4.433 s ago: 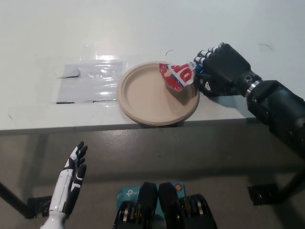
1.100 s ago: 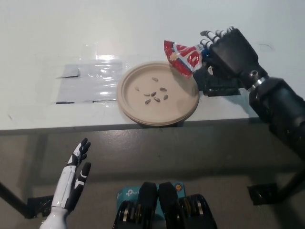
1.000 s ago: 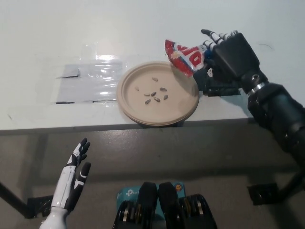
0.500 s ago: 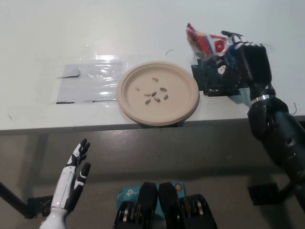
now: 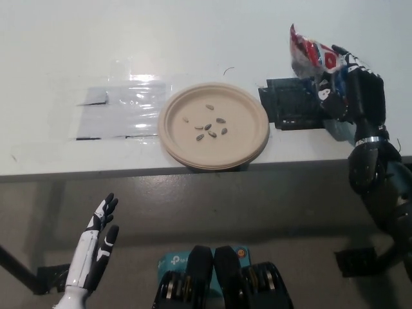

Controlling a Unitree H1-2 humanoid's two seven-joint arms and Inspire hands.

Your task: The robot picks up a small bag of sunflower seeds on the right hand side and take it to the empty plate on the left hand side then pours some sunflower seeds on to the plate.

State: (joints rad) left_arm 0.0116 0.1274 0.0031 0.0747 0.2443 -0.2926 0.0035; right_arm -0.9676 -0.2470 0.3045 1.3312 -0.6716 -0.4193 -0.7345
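My black right hand [image 5: 351, 87] is at the table's right side, shut on a small red and white seed bag [image 5: 308, 55] held upright above the table. The tan paper plate [image 5: 248, 132] lies left of it near the front edge, with several sunflower seeds [image 5: 209, 127] at its middle. The bag is well to the right of the plate, past a black patch. My white left hand [image 5: 96, 248] rests low at the lower left, below the table edge, fingers apart and holding nothing.
A black rectangular patch [image 5: 293, 103] lies on the table between plate and right hand. A clear plastic sheet [image 5: 122, 109] with grey tape lies left of the plate. The table's front edge [image 5: 129, 172] runs just below the plate.
My right hand tipped the bag over the plate, leaving seeds on it, then carried the bag right, away from the plate, turning it upright. The left hand barely moved.
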